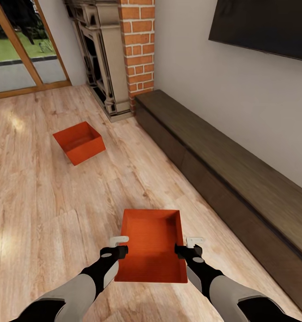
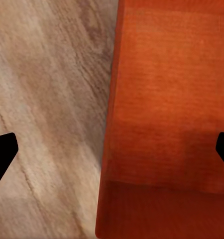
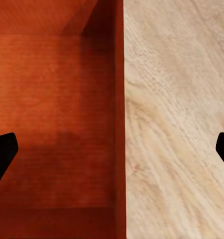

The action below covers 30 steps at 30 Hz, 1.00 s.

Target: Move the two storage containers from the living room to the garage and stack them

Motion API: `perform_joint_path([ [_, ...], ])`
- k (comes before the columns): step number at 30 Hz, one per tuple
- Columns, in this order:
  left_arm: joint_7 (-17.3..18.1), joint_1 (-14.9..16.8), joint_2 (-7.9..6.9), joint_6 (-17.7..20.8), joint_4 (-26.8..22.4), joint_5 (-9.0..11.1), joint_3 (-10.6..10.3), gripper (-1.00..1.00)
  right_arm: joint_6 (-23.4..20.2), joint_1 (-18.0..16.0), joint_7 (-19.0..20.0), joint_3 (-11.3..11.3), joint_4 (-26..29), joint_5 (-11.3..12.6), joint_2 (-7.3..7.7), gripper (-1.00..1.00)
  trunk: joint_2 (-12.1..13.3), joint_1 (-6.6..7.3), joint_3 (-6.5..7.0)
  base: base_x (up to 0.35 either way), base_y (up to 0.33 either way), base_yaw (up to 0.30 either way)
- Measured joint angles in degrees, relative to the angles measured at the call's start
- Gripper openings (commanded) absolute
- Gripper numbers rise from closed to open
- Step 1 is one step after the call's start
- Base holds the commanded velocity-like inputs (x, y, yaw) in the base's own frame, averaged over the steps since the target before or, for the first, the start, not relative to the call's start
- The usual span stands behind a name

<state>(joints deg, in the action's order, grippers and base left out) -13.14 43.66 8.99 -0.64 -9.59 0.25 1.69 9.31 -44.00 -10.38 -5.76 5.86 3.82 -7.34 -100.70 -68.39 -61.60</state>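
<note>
Two orange-red open-top storage containers are on the light wood floor of the living room. The near container (image 1: pixel 153 250) lies just ahead of me, between my arms. My left gripper (image 1: pixel 121 246) is open at its left wall, and the left wrist view has that wall (image 2: pixel 109 124) running between the wide-apart fingertips (image 2: pixel 2 154). My right gripper (image 1: pixel 186 247) is open at the right wall (image 3: pixel 119 124), one fingertip (image 3: pixel 2 152) over the ribbed inside. The far container (image 1: pixel 79 142) sits to the left, near the fireplace.
A long dark low bench (image 1: pixel 240 179) runs along the right wall under a black TV (image 1: pixel 262 27). A brick chimney (image 1: pixel 139 49) and ornate fireplace (image 1: pixel 101 58) stand ahead. A wood-framed glass door (image 1: pixel 16 53) is at far left. Wood-plank floor (image 1: pixel 43 201) spreads left.
</note>
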Motion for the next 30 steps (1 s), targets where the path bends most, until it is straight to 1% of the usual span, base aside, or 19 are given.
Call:
perform_joint_path([
  [7,0.00,0.00,-0.05,0.00,0.00,-0.01,0.00,1.00,0.00,0.00,0.00,0.00,-0.03,0.07,0.69,1.00,-2.81,-1.54,-1.26,0.000,0.000,0.000],
  [30,0.00,0.00,-0.05,0.00,-0.16,-0.01,-0.05,1.00,0.08,0.00,-0.01,0.05,-0.08,0.17,0.75,1.00,-12.03,-6.59,-5.39,0.000,0.000,0.000],
])
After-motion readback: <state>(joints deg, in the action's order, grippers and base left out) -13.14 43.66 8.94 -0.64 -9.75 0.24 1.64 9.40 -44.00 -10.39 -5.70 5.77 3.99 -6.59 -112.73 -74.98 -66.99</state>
